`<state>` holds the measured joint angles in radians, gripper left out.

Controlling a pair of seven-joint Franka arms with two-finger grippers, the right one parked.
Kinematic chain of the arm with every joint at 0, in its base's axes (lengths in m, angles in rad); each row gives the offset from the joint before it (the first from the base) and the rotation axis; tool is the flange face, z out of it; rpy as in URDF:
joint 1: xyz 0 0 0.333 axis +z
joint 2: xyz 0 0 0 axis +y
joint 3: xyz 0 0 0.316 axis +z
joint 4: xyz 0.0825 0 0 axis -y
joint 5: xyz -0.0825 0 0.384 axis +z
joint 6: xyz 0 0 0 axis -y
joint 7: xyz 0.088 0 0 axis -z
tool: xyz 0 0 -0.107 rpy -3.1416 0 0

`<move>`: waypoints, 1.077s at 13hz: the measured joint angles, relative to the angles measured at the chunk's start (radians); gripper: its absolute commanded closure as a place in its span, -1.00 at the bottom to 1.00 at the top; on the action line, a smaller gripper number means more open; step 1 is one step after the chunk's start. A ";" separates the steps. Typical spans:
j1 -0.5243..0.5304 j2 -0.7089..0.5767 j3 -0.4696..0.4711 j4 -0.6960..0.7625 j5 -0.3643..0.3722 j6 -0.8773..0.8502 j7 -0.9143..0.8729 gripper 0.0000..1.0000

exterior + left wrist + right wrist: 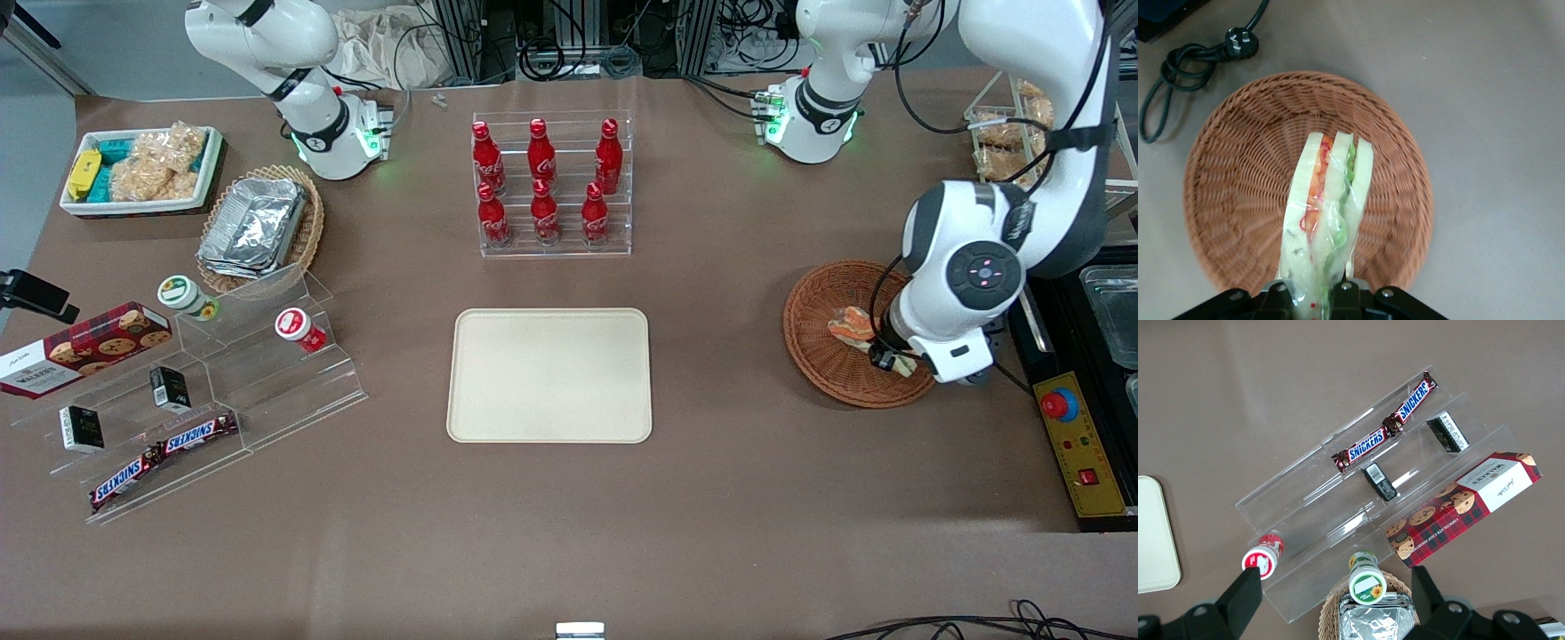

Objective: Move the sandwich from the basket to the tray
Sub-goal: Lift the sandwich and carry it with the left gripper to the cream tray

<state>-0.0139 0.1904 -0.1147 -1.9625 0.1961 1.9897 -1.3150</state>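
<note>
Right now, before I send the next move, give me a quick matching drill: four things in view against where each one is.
1. sandwich
2. tray
3. basket
4. hand

A. shut on the wrapped wedge
B. bare, nearer the front camera than the bottles
C. under the lifted wedge, at the working arm's end
D. hanging over brown wicker

Pairs: 1-D, 2-B, 3-C, 4-A

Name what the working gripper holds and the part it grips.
The gripper, above the basket, holds the sandwich, pinched at one end of the wedge.
</note>
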 measured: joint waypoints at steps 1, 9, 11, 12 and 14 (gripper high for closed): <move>0.000 -0.009 -0.010 0.070 -0.044 -0.079 0.058 1.00; -0.014 -0.008 -0.260 0.383 -0.220 -0.359 0.656 1.00; -0.061 0.023 -0.330 0.383 -0.221 -0.333 0.665 1.00; -0.103 0.050 -0.341 0.383 -0.221 -0.296 0.665 1.00; -0.184 0.116 -0.343 0.382 -0.209 -0.232 0.641 1.00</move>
<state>-0.1980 0.3064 -0.4574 -1.5801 -0.0131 1.7575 -0.6744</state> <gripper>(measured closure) 0.811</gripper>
